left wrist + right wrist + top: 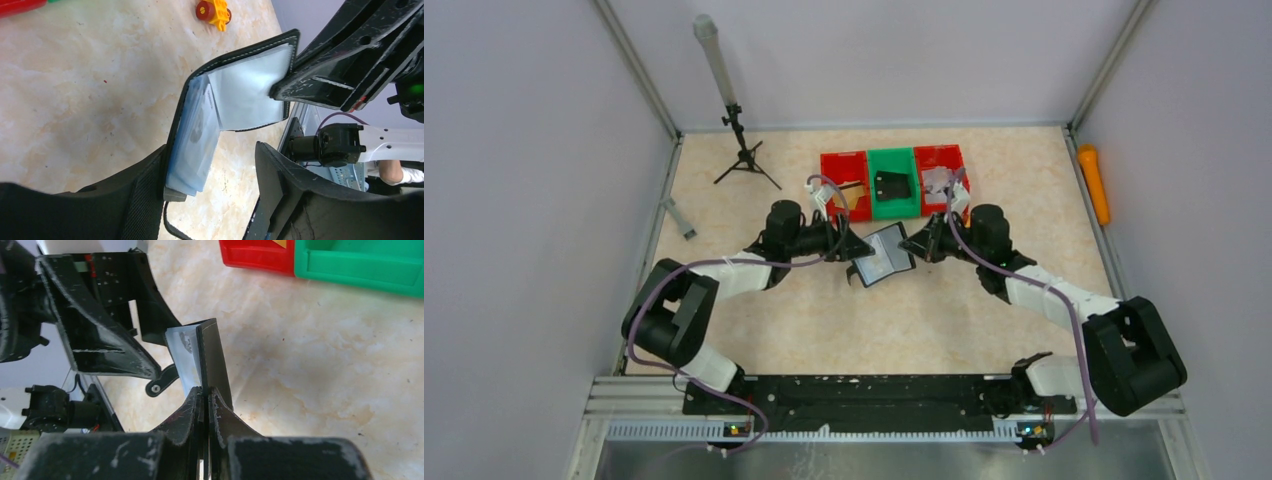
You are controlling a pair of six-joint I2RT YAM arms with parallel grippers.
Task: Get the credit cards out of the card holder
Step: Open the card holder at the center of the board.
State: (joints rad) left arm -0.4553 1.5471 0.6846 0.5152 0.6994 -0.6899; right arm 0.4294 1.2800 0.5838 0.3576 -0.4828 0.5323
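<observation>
The black card holder (884, 256) is held open above the table between both grippers. In the left wrist view its pale grey-blue shiny inside (247, 90) shows, with a stack of pale blue card sleeves (195, 140) hanging from the near half. My left gripper (215, 175) is open. One of its fingers (145, 195) lies against the outside of the near half, and the other stands apart. My right gripper (205, 395) is shut on the edge of the far cover (212, 355); it also shows in the left wrist view (300, 87).
Behind the holder stand a red bin (844, 157), a green bin (892, 153) holding a small black case (891, 184), and another red bin (939, 152). A tripod (742, 150) stands back left, an orange object (1093, 183) lies at the right wall, and a yellow-red toy (214, 11) lies nearby.
</observation>
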